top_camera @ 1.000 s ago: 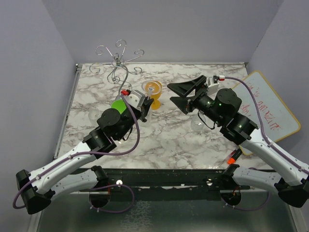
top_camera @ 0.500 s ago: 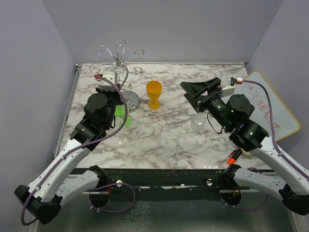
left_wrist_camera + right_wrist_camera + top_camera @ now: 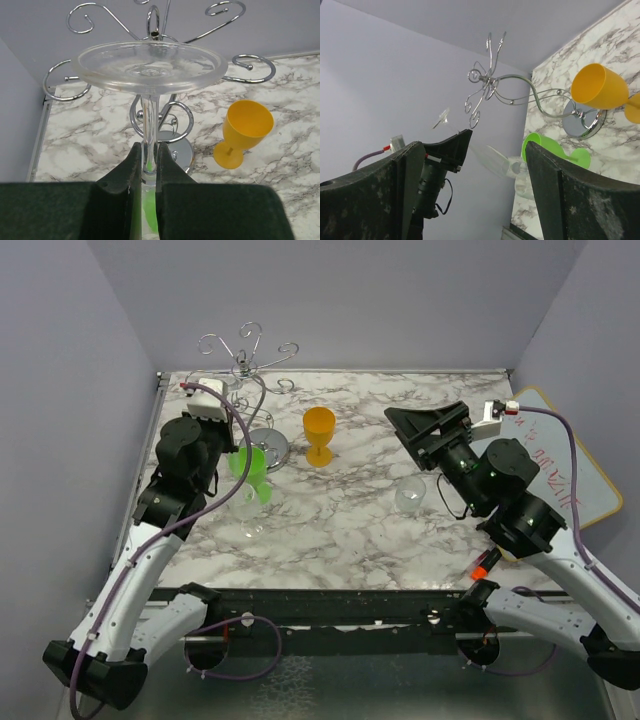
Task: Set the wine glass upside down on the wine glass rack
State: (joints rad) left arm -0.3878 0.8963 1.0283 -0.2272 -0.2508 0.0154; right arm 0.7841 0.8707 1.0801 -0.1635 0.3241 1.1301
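My left gripper is shut on the thin stem of a clear wine glass, held upside down with its round foot on top. The bowl is hidden below the fingers. Just behind the foot stands the silver wine glass rack, its curled arms spreading to both sides and its round base on the marble. From above, the left gripper hovers beside the rack. My right gripper stands open and holds nothing, over the table's right half. In the right wrist view the held wine glass shows below the rack.
An orange goblet stands upright right of the rack base. A green glass stands upright near the base. A clear glass sits under the right arm. A whiteboard leans at the table's right edge.
My left arm has swung left from the table's middle to the rack, carrying the wine glass with it. The right gripper has drawn back to the right, still open.
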